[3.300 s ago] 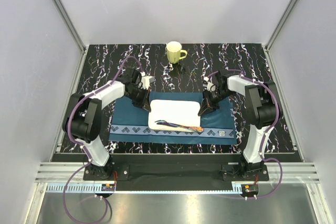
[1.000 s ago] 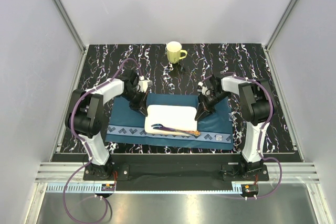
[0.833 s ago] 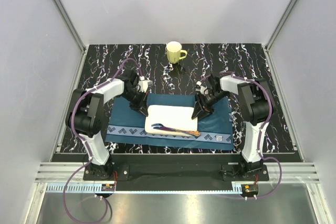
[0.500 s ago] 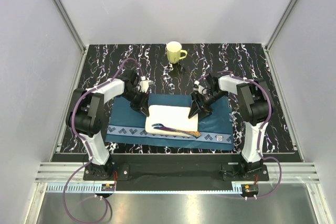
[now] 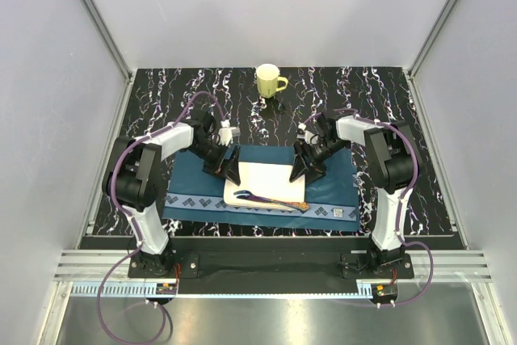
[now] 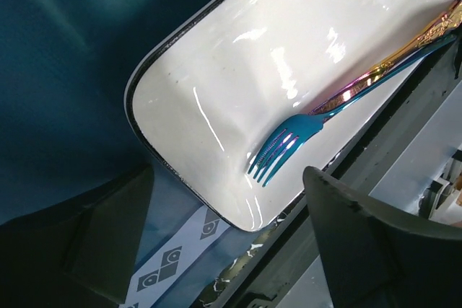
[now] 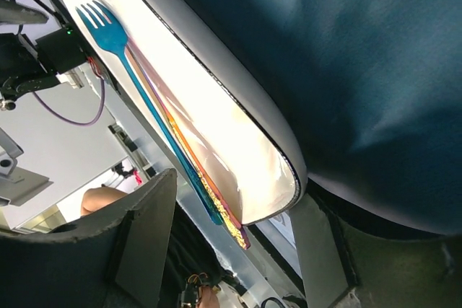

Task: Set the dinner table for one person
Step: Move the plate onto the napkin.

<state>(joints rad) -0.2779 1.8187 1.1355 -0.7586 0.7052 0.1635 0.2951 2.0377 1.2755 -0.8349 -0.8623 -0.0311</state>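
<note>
Cutlery comes nearest: an iridescent blue fork [image 5: 245, 194] and a second, gold-handled piece [image 5: 294, 201], whose type I cannot tell, lie lengthwise along the near rim of a white rectangular plate [image 5: 266, 177]. They look parked there for carrying, not yet laid out beside it. The plate sits roughly centred on a dark blue placemat [image 5: 187, 182], which suits a single setting.

At the plate's far corners stand the arms. The left gripper [image 5: 229, 170] has its jaws spread wide, the left corner lying between them unpinched. The right gripper [image 5: 302, 170] is likewise parted about the right corner, holding nothing. Their mirrored stance suggests a two-handed placing of the plate that has been let go.

Beyond, a yellow mug [image 5: 269, 81] stands alone, well apart from the setting, probably waiting to be brought in. The dinner table [image 5: 371, 98], black with marble veins, spreads beneath everything from the arm bases to the back wall.

No writing is legible; the placemat's border [image 6: 167, 266] shows only dark diamond motifs.
</note>
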